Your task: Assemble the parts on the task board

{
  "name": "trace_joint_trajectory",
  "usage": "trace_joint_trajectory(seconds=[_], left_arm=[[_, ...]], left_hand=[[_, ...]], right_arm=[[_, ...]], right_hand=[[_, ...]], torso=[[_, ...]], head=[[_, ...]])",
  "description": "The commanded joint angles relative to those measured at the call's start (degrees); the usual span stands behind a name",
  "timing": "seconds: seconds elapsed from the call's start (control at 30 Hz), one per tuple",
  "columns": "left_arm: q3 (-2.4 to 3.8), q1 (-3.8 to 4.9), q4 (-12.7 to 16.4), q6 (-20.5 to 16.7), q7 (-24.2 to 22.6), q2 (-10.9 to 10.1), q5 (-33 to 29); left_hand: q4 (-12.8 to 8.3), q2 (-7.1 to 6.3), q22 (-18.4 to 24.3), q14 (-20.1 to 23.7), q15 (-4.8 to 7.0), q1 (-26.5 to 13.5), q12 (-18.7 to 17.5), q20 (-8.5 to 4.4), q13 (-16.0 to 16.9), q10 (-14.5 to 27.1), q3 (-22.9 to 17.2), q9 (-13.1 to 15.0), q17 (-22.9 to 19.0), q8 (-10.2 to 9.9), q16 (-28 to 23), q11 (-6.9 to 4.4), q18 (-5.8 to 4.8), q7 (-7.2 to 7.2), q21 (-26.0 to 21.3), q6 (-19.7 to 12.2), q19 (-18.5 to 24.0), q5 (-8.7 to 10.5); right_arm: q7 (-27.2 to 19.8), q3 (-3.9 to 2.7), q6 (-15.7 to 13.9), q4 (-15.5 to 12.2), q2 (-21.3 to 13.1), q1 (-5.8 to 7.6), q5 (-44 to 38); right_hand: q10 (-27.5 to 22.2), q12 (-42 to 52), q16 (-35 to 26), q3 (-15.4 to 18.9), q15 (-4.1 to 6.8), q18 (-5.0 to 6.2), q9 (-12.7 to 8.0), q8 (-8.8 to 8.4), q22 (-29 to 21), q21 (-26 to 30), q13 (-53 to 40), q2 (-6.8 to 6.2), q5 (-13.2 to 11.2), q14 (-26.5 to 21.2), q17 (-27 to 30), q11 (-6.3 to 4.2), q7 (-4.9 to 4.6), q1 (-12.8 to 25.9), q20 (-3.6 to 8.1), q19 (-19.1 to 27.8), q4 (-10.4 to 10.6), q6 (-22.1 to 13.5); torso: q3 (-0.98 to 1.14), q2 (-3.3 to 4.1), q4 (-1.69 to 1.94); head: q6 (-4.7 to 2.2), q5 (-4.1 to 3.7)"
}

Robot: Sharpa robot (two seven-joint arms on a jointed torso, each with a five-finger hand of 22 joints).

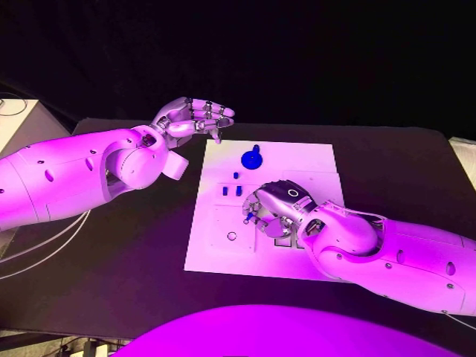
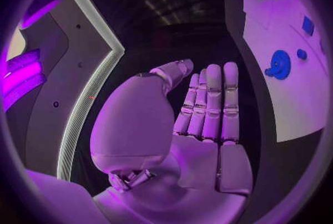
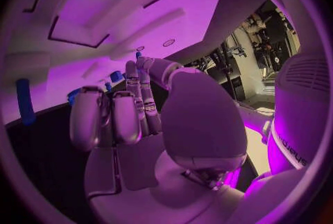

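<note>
The board, a flat white plate with shallow cut-outs and small holes, lies in the middle of the black table, and everything here is placed from it. The right hand hovers over the board's centre with its silver fingers curled downward; a small blue peg sits pinched between the fingertips. The left hand hangs just off the board's far left corner, fingers together and straight in its wrist view, holding nothing. A round blue disc with a small knob on it lies near the board's far edge, and two short blue pegs stand between that disc and the right hand. The pieces look hard, smooth and glossy, likely plastic, so they may slip under metal fingertips. To do this step well, I judge the right hand should keep hold of its peg, keep it upright, and line it over its hole before pressing, while the left hand stays off the board.
</note>
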State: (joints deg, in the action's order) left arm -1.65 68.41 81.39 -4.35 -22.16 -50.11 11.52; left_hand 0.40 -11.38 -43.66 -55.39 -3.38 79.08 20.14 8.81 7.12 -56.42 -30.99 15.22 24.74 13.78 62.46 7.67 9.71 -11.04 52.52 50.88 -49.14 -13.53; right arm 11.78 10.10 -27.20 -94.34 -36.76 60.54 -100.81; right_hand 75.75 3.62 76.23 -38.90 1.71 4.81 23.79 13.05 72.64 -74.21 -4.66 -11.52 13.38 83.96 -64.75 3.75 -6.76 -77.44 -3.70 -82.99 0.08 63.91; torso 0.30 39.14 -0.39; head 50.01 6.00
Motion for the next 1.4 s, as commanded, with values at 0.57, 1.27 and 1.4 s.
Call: trace_joint_trajectory(seconds=[0.57, 1.27, 1.4], left_arm=[[0.05, 0.05, 0.03, 0.82, 0.02, 0.04, -0.38], [0.05, 0.06, 0.13, 1.09, 0.35, -0.08, -0.38], [0.05, 0.06, 0.13, 1.11, 0.38, -0.07, -0.38]], left_hand=[[0.05, 0.24, 0.15, -0.08, -0.19, 0.11, -0.27, 0.16, -0.09, 0.41, 0.53, -0.08, -0.11, 0.40, -0.25, 0.06, 0.80, -0.20, -0.35, -0.17, -0.37, -0.16], [0.08, 0.27, 0.21, -0.07, -0.23, 0.08, -0.26, 0.19, -0.11, 0.58, 0.59, -0.09, -0.13, 0.43, -0.30, 0.10, 0.80, -0.21, -0.44, -0.20, -0.38, -0.16], [0.08, 0.27, 0.21, -0.06, -0.23, 0.08, -0.26, 0.19, -0.11, 0.58, 0.59, -0.09, -0.13, 0.43, -0.30, 0.10, 0.80, -0.21, -0.44, -0.20, -0.38, -0.16]], right_arm=[[-0.45, 0.13, 1.64, 0.28, 0.64, -0.33, -1.54], [1.55, 0.46, 7.46, 1.00, 1.75, -0.75, -5.33], [1.62, 0.50, 7.76, 0.92, 1.77, -0.76, -5.73]], right_hand=[[1.51, 0.11, 0.05, -0.40, 0.28, -0.87, 0.11, 0.13, 0.07, -0.15, -0.06, 0.38, 0.42, 1.73, 0.07, -1.13, -0.02, 0.10, -0.05, -0.16, -0.14, 0.47], [1.40, 0.05, -0.06, -0.44, 0.23, -0.80, 0.32, 0.17, -0.19, 0.11, -0.04, 0.32, 0.35, 1.66, 0.38, -1.06, -0.08, 0.44, -0.08, 0.01, -0.18, 0.30], [1.40, 0.05, -0.06, -0.44, 0.23, -0.80, 0.32, 0.17, -0.19, 0.11, -0.04, 0.32, 0.35, 1.66, 0.38, -1.06, -0.08, 0.44, -0.08, 0.01, -0.18, 0.30]], torso=[[0.00, 0.03, 0.07], [0.01, -0.01, -0.03], [0.02, -0.01, -0.05]], head=[[-0.01, 0.14], [-0.01, 0.11], [-0.01, 0.14]])
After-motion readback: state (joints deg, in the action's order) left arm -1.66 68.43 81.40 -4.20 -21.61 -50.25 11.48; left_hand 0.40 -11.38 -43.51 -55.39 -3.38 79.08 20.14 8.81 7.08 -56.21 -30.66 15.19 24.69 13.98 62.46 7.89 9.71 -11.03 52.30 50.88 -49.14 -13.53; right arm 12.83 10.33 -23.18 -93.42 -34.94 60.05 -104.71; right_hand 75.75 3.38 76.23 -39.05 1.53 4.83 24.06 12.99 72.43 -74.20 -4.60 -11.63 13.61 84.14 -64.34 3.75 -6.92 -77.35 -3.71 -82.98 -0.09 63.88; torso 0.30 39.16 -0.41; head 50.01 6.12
